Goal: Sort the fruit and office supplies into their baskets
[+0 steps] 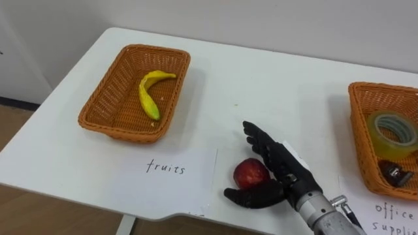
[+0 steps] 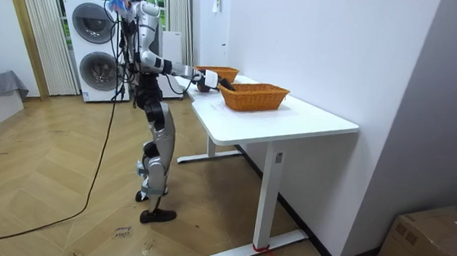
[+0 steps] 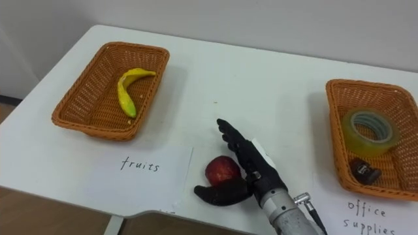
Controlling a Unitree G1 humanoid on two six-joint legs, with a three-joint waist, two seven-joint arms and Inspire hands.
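The apple (image 1: pixel 250 172) is partly hidden where it meets the right hand (image 1: pixel 284 173). Right of the hand, the basket (image 1: pixel 358 134) and the paper label (image 1: pixel 392 215) run off the picture's edges; the small dark thing (image 1: pixel 394 175) in that basket, perhaps a clip, is too small to tell.
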